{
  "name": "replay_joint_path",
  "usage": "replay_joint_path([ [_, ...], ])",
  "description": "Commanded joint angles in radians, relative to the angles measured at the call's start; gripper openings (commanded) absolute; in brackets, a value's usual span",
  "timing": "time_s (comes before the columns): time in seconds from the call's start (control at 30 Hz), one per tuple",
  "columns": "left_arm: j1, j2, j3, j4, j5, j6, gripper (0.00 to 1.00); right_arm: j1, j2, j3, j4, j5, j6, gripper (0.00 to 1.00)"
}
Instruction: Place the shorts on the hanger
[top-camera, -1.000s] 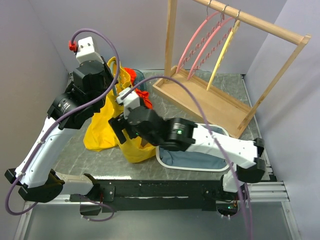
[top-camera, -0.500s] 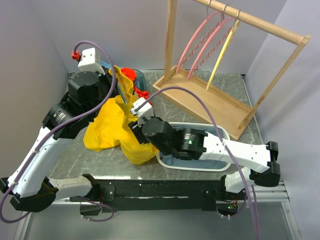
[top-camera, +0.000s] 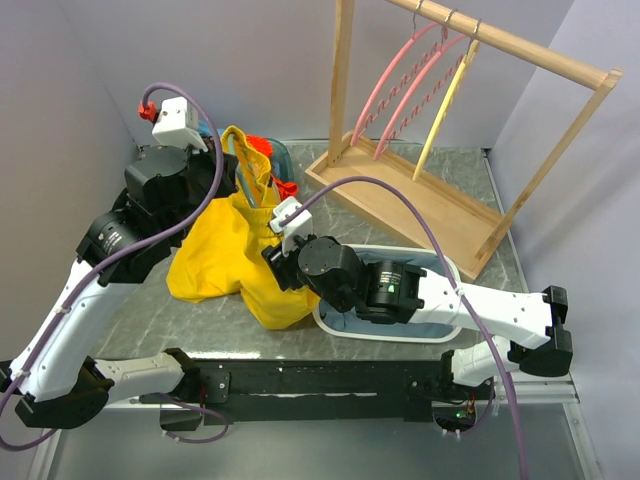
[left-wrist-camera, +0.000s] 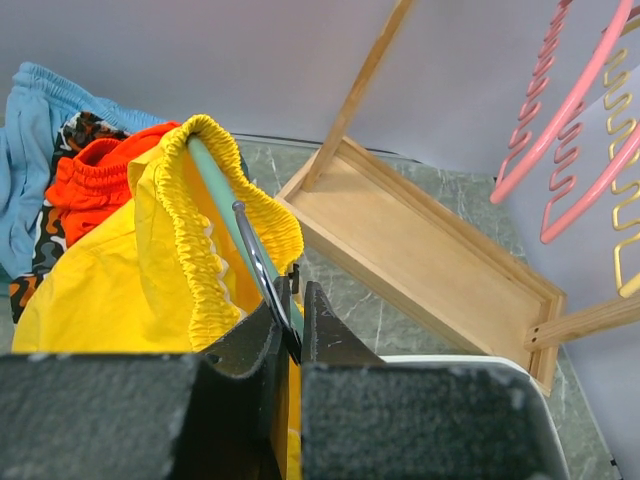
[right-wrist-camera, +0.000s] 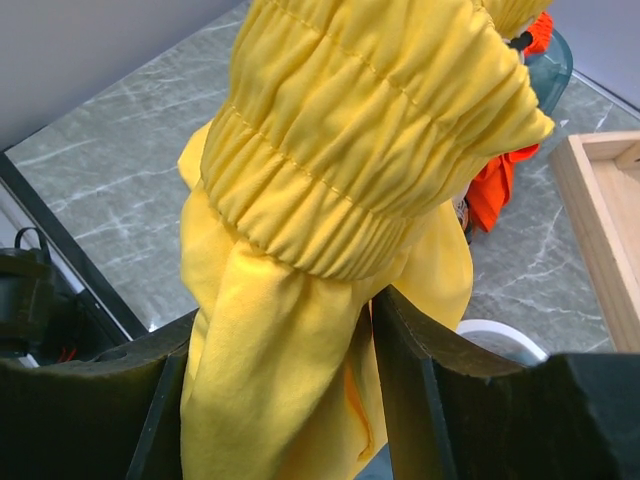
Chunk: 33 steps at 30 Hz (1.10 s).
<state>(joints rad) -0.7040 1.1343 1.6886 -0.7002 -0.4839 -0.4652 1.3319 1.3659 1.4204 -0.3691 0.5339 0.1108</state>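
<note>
The yellow shorts (top-camera: 222, 258) hang in a heap on the table, their elastic waistband (left-wrist-camera: 190, 215) looped over one end of the teal hanger (left-wrist-camera: 213, 186). My left gripper (left-wrist-camera: 297, 300) is shut on the hanger where its metal hook (left-wrist-camera: 254, 252) meets the bar, and holds it up at the back left (top-camera: 232, 168). My right gripper (top-camera: 276, 242) is open beside the shorts. In the right wrist view yellow fabric (right-wrist-camera: 330, 150) hangs between its spread fingers (right-wrist-camera: 405, 370); its midpoint (right-wrist-camera: 280, 345) lies on the cloth.
An orange-red garment (left-wrist-camera: 95, 172) and a light blue cloth (left-wrist-camera: 30, 130) lie in a bin behind the shorts. A white tray (top-camera: 330, 325) with blue-grey cloth sits under the right arm. A wooden rack (top-camera: 420, 205) with pink hangers (top-camera: 398, 92) and a yellow hanger (top-camera: 445, 105) stands at the back right.
My right gripper has shifted a little to the right, still at the shorts. My left arm has shifted a little toward the front with the hanger and waistband.
</note>
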Motion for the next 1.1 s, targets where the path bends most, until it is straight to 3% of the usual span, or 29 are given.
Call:
replay_joint_path([
  [0.0,-0.002,-0.025,0.025,0.085,-0.044,0.002,0.01,-0.016,-0.022,0.081,0.004,0.057,0.067,0.52],
  [0.27,-0.009,-0.011,0.003,0.108,-0.11,-0.023,0.01,0.01,0.019,0.23,-0.114,0.046,0.084,0.84],
  [0.37,-0.011,-0.005,-0.003,0.12,-0.14,-0.036,0.01,0.01,0.015,0.233,-0.12,0.04,0.096,0.88],
  [0.77,-0.018,0.024,-0.043,0.176,-0.194,-0.088,0.01,0.05,0.232,0.526,-0.419,0.178,0.21,0.84],
  [1.07,-0.032,0.047,-0.058,0.203,-0.206,-0.115,0.01,0.056,0.266,0.515,-0.419,0.198,0.262,0.8],
])
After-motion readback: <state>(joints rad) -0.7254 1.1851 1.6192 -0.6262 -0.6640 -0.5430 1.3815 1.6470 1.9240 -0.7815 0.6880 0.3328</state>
